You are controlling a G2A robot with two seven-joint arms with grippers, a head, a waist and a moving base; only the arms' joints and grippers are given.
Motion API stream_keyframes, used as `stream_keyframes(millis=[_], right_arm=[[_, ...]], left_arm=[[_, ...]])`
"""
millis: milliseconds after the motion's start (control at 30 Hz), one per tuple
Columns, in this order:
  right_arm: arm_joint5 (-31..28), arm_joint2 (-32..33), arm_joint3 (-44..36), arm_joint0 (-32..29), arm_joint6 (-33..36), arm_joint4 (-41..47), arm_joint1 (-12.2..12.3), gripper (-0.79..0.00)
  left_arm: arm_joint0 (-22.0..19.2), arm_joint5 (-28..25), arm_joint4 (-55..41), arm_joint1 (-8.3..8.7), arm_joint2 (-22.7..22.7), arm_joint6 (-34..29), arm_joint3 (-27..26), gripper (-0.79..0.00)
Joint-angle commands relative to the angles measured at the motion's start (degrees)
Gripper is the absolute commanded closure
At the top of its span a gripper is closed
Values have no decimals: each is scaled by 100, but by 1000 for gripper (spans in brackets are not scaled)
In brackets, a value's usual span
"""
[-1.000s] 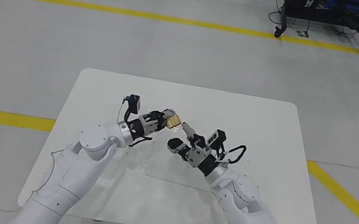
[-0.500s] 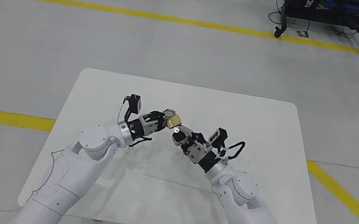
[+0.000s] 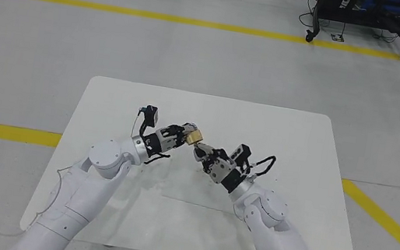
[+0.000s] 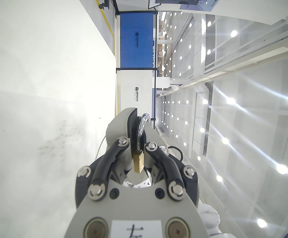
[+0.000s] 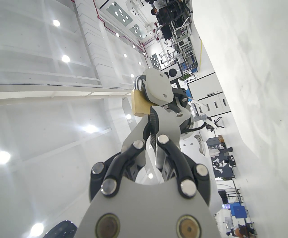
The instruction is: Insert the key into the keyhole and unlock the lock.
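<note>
Right now the left gripper (image 3: 186, 134) is clenched on the lock (image 3: 194, 134), a small brass padlock held up above the white table (image 3: 300, 141) near its middle, not touching the surface. From the left wrist view both fingers squeeze the steel shackle (image 4: 144, 120) flat between the pads, and the brass body (image 4: 138, 163) sits further back between the fingers, toward the wrist. The right gripper (image 3: 200, 153) is just beside the lock, coming from the opposite side, so the two arms meet tip to tip over the table. Its fingers (image 5: 164, 126) are pinched together with no gap showing between them. Their tips sit right at the lock's bottom edge, touching or nearly so, can't tell which. The key can't be made out between the pads, too hidden by the fingers. In the right wrist view the lock body is tilted, with the shackle pointing away from the right gripper.
</note>
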Motion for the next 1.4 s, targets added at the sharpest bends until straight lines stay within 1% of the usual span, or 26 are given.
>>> stream_keyframes(millis=[0, 100, 167, 300, 400, 500, 533, 567, 600, 767, 833, 933, 967, 1033, 1067, 1133, 1167, 1233, 1367], right_arm=[[42, 33, 56, 19, 63, 273, -12, 0], [363, 90, 202, 83, 312, 942, -35, 0], [731, 147, 340, 171, 550, 1409, -42, 0], [1496, 228, 625, 362, 1016, 2047, -38, 0], [1799, 234, 786, 491, 1231, 2070, -22, 0], [1825, 234, 876, 552, 1286, 2053, -18, 0], [1802, 228, 892, 566, 1266, 2030, -19, -200], [1779, 201, 873, 583, 1265, 1939, -17, -345], [1802, 164, 848, 590, 1333, 1837, -10, -785], [1544, 251, 725, 491, 1564, 1356, 59, -785], [1257, 407, 581, 367, 1678, 1008, 120, -785], [1085, 681, 392, 159, 1869, 558, 225, -785], [970, 835, 317, 66, 1904, 390, 269, -785], [814, 1174, 138, -150, 1945, 376, 336, -785], [733, 1377, 34, -268, 1944, 475, 364, -785], [643, 1731, -200, -522, 1912, 658, 411, -785], [611, 1840, -274, -603, 1860, 745, 421, -785], [611, 1840, -274, -603, 1860, 745, 421, -785], [611, 1840, -274, -603, 1860, 745, 421, -785]], left_arm=[[2, -43, 18, -1, -1, -3, -8, 0], [10, -135, 51, -2, 5, -17, -27, 0], [20, -210, 85, -1, -3, 3, -35, 0], [39, -284, 163, 3, -18, 47, -53, 0], [53, -295, 194, 5, -33, 84, -75, 0], [65, -327, 182, 6, -56, 100, -90, 0], [68, -330, 179, 6, -60, 102, -92, 0], [71, -352, 180, 6, -72, 119, -96, 0], [78, -358, 174, 6, -80, 130, -96, 0], [87, -266, 153, 9, -104, 123, -92, 0], [86, -234, 175, 7, -91, 125, -91, 0], [80, -181, 197, 6, -70, 101, -86, 0], [71, -95, 212, 6, -50, 66, -73, 0], [26, 271, 278, 5, 38, -64, -7, 0], [-20, 393, 517, 11, 119, -111, 6, 0], [-70, 472, 1055, 20, 331, -238, -57, 0], [-78, 492, 1220, 19, 468, -451, -101, 0], [-162, 494, 1539, 23, 715, -986, -113, 0], [-303, 425, 2092, 9, 1008, -1139, -19, 0]])
